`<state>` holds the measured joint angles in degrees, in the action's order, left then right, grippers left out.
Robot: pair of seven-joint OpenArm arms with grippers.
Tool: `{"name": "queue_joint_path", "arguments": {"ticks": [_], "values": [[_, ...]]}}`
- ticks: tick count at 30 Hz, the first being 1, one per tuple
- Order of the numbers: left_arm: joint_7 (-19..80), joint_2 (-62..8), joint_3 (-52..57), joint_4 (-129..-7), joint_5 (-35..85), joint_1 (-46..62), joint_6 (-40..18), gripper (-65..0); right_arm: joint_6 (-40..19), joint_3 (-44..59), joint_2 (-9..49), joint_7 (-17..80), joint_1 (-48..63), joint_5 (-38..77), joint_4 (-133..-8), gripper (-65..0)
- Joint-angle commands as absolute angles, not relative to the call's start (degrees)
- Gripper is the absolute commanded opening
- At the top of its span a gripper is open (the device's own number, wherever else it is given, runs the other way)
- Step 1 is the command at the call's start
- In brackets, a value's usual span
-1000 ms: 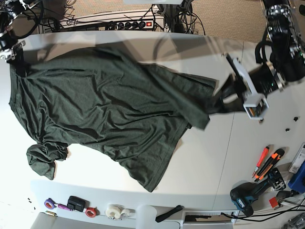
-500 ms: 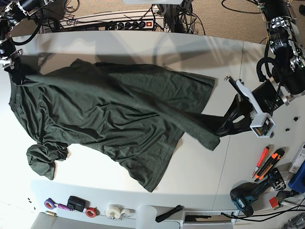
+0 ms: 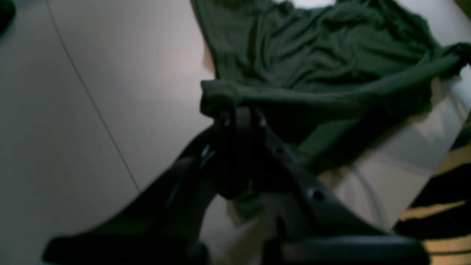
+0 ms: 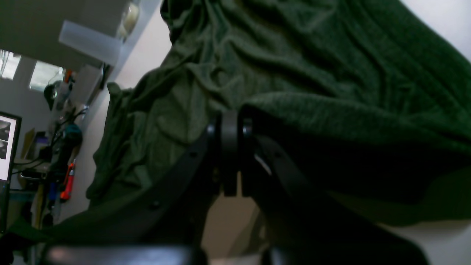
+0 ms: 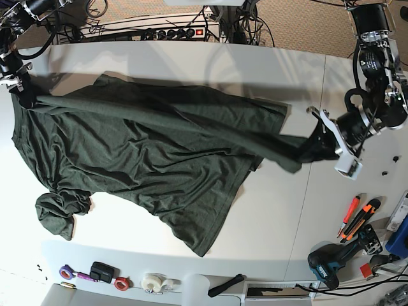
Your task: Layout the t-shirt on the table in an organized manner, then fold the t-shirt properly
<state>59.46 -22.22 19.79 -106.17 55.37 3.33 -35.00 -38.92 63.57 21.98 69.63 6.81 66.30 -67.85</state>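
Both jaws are clamping the t-shirt [image 5: 140, 153]: left gripper [image 5: 312, 148] at 3 o'clock, right gripper [image 5: 27, 97] at 10 o'clock. It's sagging between them over the surface [image 5: 274, 217].

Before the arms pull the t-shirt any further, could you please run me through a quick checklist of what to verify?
1. Left gripper shut on the t-shirt: ok.
2. Right gripper shut on the t-shirt: ok.
3. Held edge stretched between the grippers: not ok, sagging.
4. T-shirt flat on the table: not ok, wrinkled, sleeve bunched at the near corner.
5. Cutters and drill clear of the fabric: ok.
6. Which part of the garment each gripper holds: cannot tell.
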Motion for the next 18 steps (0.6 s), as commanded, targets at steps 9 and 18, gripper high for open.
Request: {"name": "queue_joint_path", "arguments": {"ticks": [9,18], "values": [[57.8,-22.9,14.7,-107.0,56.9,7.0,-36.0,-65.0,-40.0,63.8,23.6,68.6,6.5,67.8,-68.6,-65.0],[47.4,-22.9,7.1,-106.9,41.4,6.5,-31.9,-65.0,-40.0,63.8,23.6,68.6,6.6,66.4,-68.6,-65.0]]}}
